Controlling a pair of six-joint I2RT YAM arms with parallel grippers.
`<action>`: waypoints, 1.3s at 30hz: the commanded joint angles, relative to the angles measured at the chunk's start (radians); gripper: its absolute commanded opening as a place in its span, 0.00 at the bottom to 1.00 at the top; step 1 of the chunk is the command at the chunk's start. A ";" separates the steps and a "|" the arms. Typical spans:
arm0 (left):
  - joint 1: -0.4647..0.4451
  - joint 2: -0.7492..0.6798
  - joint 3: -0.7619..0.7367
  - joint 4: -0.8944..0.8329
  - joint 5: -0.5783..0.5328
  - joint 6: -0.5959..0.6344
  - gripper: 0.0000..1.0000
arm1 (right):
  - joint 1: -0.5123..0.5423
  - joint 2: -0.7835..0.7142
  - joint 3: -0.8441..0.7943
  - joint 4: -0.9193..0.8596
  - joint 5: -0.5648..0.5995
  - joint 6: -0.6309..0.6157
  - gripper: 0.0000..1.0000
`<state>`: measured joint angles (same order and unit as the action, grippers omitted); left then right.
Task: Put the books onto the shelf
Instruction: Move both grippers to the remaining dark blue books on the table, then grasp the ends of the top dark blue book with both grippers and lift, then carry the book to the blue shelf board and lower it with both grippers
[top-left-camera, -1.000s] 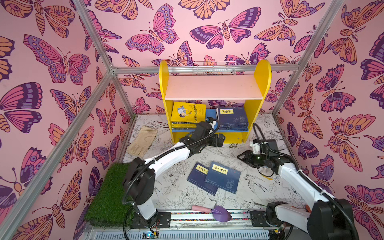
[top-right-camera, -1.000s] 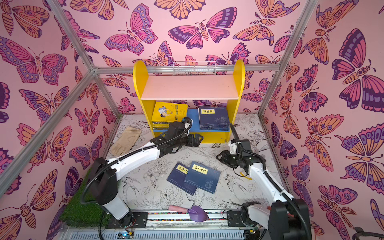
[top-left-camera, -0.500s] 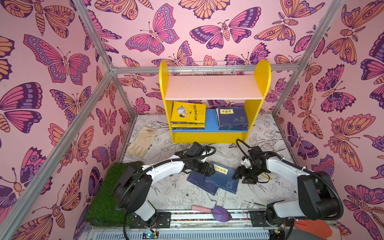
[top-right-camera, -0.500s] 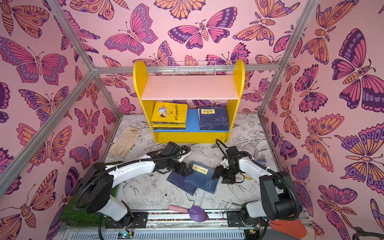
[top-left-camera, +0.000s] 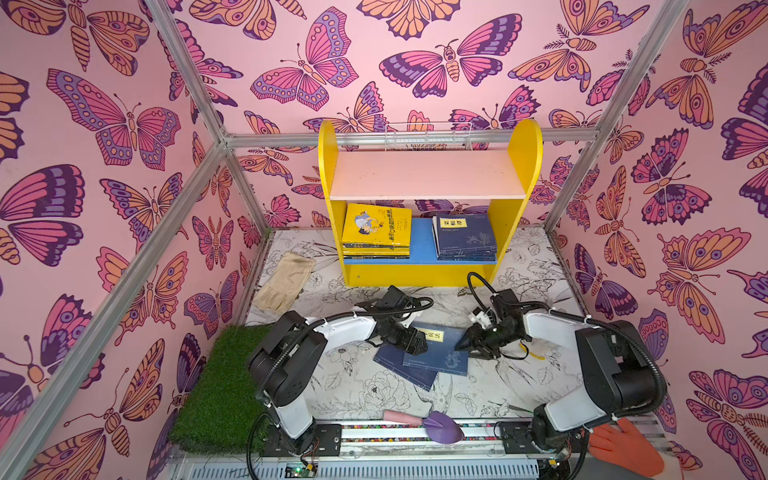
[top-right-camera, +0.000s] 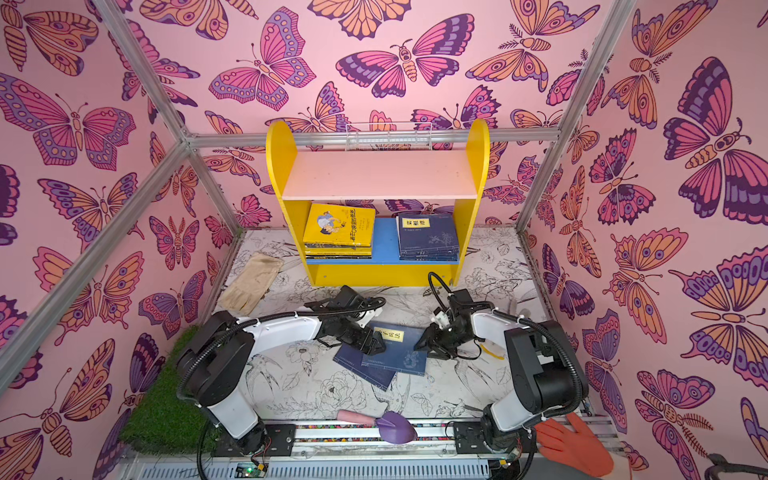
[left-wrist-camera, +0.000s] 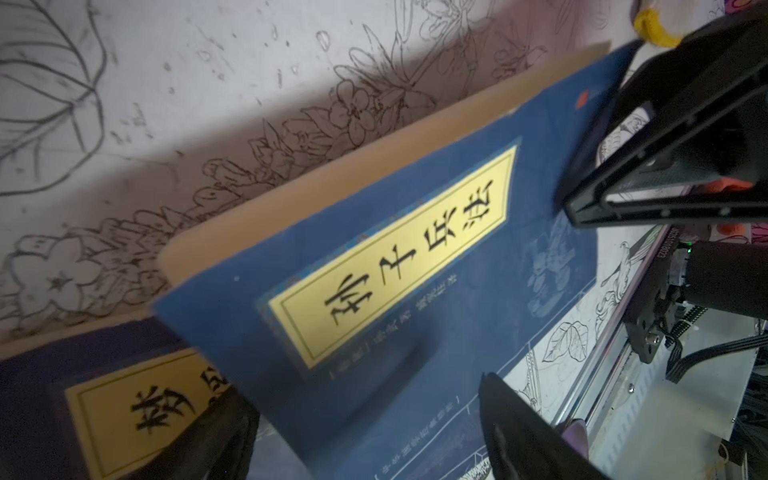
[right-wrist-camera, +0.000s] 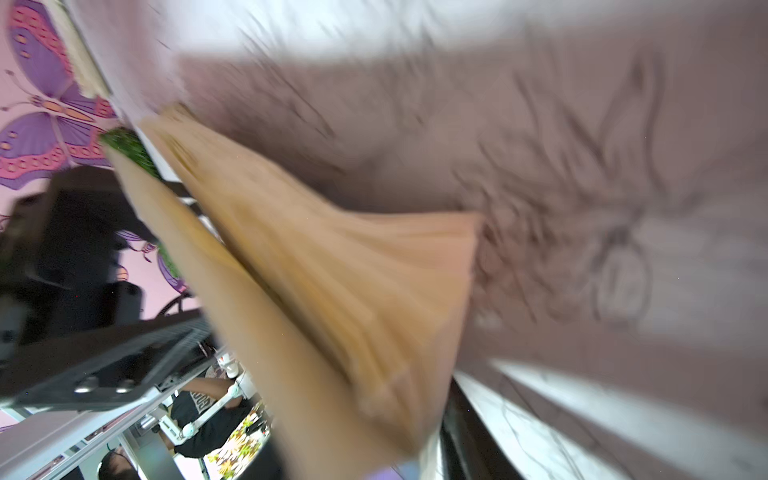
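Left wrist view: left claw (left-wrist-camera: 365, 411) gapes wide over the top navy book (left-wrist-camera: 415, 270). Both arms have come down from the shelf (top-left-camera: 422, 249) to the two books (top-left-camera: 399, 370) left on the counter (top-left-camera: 353, 386); right claw (top-left-camera: 468, 341) at its edge, grip indeterminate.

A navy book (left-wrist-camera: 478, 324) with a yellow title label (left-wrist-camera: 395, 249) lies slanted across the middle of the frame. Its tan page edge (left-wrist-camera: 332, 174) faces the flower-drawn mat (left-wrist-camera: 166, 83) in the upper left. Its near corner overlaps a second navy book (left-wrist-camera: 37, 374) at the lower left, which bears a yellow label too. The left gripper (left-wrist-camera: 365, 419) hovers over the cover, its black fingers (left-wrist-camera: 523, 432) spread wide along the bottom edge of the frame. At the upper right, the right gripper (left-wrist-camera: 615, 183) meets the book's far corner; whether it clamps the book cannot be made out. A grey metal plate (left-wrist-camera: 685, 395) fills the lower right.
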<state>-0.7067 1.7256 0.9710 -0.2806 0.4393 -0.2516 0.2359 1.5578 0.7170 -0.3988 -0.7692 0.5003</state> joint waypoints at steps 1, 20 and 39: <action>0.020 0.040 -0.026 0.017 0.055 -0.010 0.81 | 0.009 0.004 0.073 0.230 -0.113 0.100 0.35; 0.275 -0.146 -0.213 0.526 0.391 -0.457 0.88 | -0.093 -0.168 0.045 0.631 -0.247 0.377 0.00; 0.245 -0.133 -0.224 0.990 0.507 -0.740 0.12 | -0.092 -0.264 0.048 0.751 -0.173 0.488 0.00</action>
<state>-0.4507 1.6108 0.7292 0.6674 0.9581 -0.9749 0.1352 1.3262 0.7624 0.2821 -0.9607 0.9646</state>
